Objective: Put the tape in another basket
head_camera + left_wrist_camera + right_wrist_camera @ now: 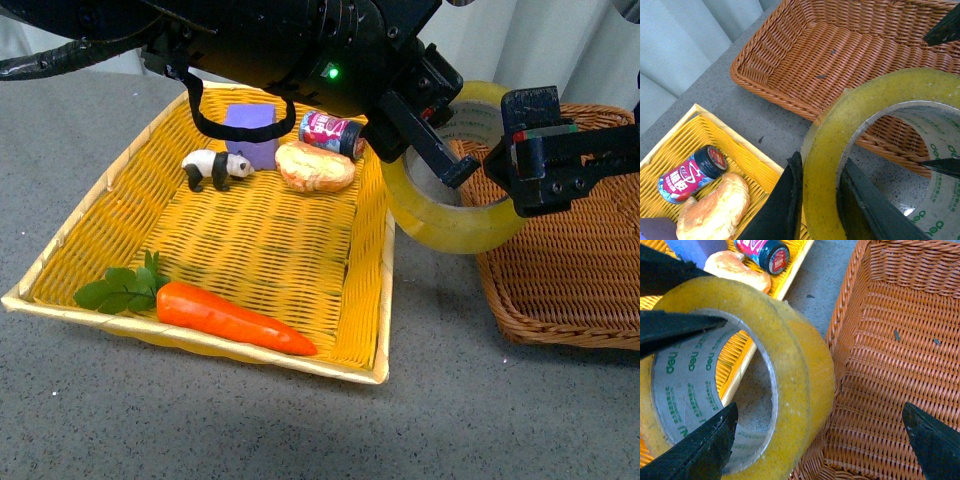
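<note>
Clearly the left gripper [821, 202] is clenched on the tape [455, 228], one finger inside the core, one outside; the roll hangs clear of the table, its side away from that gripper over the basket [575, 275] rim; the right gripper [819, 410] is spread wide, straddling the roll's wall, its outer finger above the basket floor.

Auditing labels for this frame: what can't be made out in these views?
Front view: basket right end cut off by frame edge.
Front view: jar label too small, partly behind left arm.
Right wrist view: whether right gripper touches tape; overlap hides contact.
Left wrist view: tape's lower part cut off by frame edge.
</note>
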Available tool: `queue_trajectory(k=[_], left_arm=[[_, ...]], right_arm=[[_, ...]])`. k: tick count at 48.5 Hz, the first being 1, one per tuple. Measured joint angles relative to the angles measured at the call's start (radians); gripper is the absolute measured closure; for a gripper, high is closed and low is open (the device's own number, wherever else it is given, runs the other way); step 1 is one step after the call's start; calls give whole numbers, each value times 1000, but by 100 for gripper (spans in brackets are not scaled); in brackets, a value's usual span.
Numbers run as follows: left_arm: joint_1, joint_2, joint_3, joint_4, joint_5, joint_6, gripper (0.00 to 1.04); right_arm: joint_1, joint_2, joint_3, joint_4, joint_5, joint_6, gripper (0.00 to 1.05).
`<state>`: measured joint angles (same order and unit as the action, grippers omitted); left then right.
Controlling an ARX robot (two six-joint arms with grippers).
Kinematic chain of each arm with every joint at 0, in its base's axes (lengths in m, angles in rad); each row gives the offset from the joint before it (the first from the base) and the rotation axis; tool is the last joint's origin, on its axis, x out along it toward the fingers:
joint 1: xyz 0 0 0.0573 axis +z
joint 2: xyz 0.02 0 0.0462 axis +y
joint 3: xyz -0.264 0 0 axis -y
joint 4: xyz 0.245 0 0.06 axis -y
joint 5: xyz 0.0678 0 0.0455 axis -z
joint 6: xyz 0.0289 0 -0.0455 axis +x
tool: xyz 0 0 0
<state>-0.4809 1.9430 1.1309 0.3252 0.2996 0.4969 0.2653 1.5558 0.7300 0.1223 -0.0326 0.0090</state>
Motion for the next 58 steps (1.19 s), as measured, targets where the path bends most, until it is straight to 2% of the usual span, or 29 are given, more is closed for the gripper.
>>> queue_trajectory(k=[3,7,21,23,25,29,36,44,54,58], left_arm=[[0,0,0,0,0,0,88],[0,0,0,0,0,0,88],[-4,3,0,0,-2,8,88],[-8,4,0,0,-37,-17,88],[-13,4,0,0,-82,-81,83],[-14,3,3,-2,-87,-169,66],[11,1,35,25,-119,-381,35],[76,-34,49,83,-152,-624,7],[169,-39,-25,113,-356,-824,7],[204,-43,-76,127,-380,-847,7]], right_arm=[[0,9,8,-5,6,11,9],[-2,16,11,-15,10,26,17],[2,48,27,-53,-14,132,60],[2,50,29,-55,-5,158,68],[0,51,35,-55,10,169,75],[-14,54,42,-55,13,196,87],[-55,63,39,-49,68,175,89],[-135,93,18,-13,123,126,90],[-275,152,12,53,121,39,90],[-315,195,8,77,120,14,90]])
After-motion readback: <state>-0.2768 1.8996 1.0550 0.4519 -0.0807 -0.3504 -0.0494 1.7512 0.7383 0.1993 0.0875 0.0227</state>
